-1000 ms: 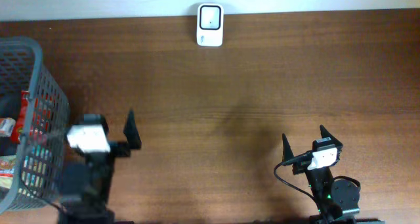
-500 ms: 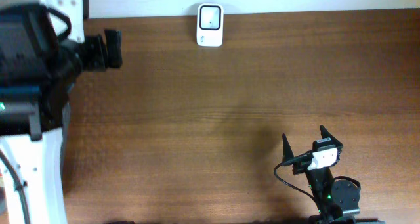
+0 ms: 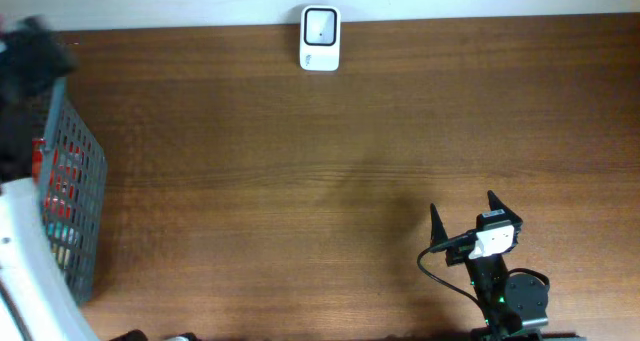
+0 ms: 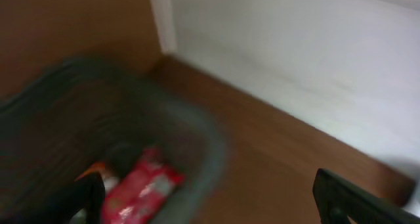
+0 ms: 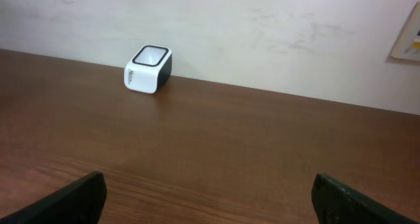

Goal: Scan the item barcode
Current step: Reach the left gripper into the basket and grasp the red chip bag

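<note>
Fingers of the right gripper stand spread and empty in the overhead view, near the front edge of the dark brown wooden table. A white box-shaped barcode scanner sits at the far edge. A grey mesh plastic basket stands at the left with red packaging inside, beside the blurred white left arm.

From the left wrist, the left gripper hangs spread wide above the basket, holding nothing. A red snack packet lies inside.

From the right wrist, both fingers are parted over bare table, well apart from the scanner by the white wall.
</note>
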`<state>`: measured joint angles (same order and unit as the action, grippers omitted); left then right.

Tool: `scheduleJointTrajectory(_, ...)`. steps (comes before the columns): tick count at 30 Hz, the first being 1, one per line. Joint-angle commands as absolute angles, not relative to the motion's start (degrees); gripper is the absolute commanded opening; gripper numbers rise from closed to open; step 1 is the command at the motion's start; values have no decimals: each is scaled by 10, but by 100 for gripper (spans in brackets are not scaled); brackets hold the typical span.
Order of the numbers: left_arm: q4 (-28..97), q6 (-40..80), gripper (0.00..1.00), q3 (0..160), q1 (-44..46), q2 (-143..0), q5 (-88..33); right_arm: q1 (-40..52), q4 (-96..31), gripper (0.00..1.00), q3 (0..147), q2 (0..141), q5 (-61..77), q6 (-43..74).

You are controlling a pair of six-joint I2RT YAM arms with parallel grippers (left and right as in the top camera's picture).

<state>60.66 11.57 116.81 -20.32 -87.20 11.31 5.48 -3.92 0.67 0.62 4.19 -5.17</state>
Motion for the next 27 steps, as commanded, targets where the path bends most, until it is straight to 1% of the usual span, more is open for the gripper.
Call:
scheduleJointTrajectory(1, 635, 193, 100, 1178, -287, -890, 142, 59, -41, 99, 3, 2, 41, -56)
scheduleJointTrajectory(3, 661, 192, 99, 1178, -318, -907, 153, 59, -41, 99, 3, 2, 41, -56)
scheduleJointTrajectory(6, 702, 193, 92, 1178, -344, -943, 172, 59, -41, 99, 3, 2, 41, -56)
scheduleJointTrajectory(9, 733, 187, 91, 1178, -359, -991, 173, 59, -41, 99, 3, 2, 41, -56)
scheduleJointTrajectory(16, 747, 161, 92, 1162, -363, -1075, 166, 59, -41, 99, 3, 2, 41, -56)
scheduleJointTrajectory(20, 701, 106, 93, 1102, -364, -1076, 132, 59, -41, 99, 3, 2, 41, -56)
scheduleJointTrajectory(24, 625, -16, 93, 1035, -372, -1076, 26, 59, -41, 99, 3, 2, 41, -56)
scheduleJointTrajectory(27, 578, -35, 100, 1005, -378, -1079, 23, 59, -41, 99, 3, 2, 41, -56)
